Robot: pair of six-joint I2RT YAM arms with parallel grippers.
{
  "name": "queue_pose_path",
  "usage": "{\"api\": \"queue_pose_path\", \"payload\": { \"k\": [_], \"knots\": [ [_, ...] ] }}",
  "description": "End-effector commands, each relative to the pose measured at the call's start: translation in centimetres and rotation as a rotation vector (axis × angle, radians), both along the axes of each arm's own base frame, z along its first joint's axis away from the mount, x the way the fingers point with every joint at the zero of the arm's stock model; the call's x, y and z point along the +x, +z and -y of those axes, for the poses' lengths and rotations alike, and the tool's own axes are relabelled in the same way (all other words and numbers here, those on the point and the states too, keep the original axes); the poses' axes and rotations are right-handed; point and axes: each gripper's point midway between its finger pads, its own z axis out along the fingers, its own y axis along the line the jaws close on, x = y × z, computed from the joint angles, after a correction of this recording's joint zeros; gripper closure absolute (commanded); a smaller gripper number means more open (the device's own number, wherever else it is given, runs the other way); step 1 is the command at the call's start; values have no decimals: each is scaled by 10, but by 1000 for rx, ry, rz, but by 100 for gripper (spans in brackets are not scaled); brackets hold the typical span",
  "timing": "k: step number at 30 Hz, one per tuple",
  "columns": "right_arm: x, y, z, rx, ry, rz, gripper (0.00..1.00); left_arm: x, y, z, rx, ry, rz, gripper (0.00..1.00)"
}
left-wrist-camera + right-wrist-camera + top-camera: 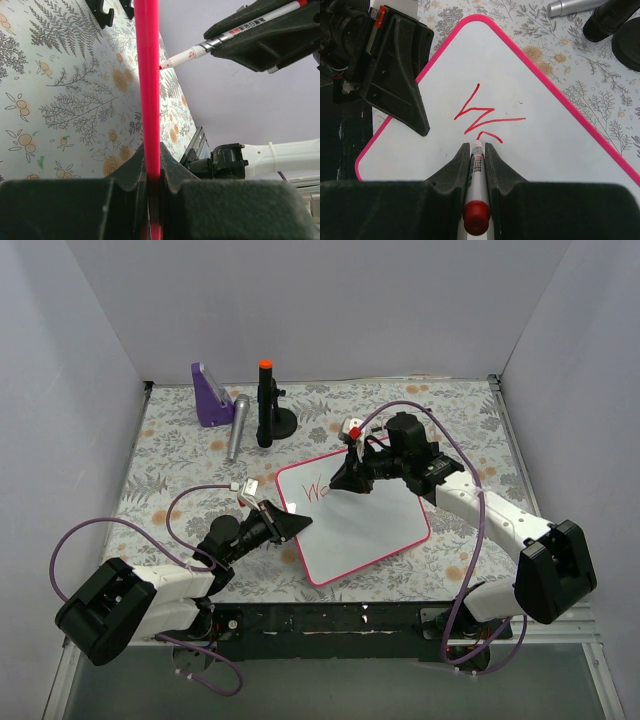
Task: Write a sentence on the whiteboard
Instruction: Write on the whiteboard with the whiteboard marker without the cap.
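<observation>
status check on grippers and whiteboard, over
Left gripper shut on whiteboard edge. Right gripper shut on marker, tip on board. Sentence barely begun: a W and one more stroke. Nothing else on the board.

Both arms reach forward and inward, left pincer [297,524] and right pincer [351,482] each clamped tight

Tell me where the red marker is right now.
In the right wrist view, the marker is clamped in the right gripper, its tip on the whiteboard beside the first red strokes.
</observation>
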Motion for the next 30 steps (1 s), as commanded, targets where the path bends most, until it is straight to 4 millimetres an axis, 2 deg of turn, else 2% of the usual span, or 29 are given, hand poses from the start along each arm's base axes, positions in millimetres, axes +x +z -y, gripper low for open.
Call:
{"api": "queue_pose_path", "payload": {
  "k": [1, 21, 30],
  "knots": [
    [-7, -1, 6, -17, 6, 26, 99, -1, 47, 3, -92, -17, 159, 100],
    [16, 7, 10, -34, -62, 64, 99, -2, 47, 4, -90, -19, 164, 100],
    [31, 19, 9, -17, -88, 87, 99, -2, 46, 4, -88, -21, 162, 100]
  ]
}}
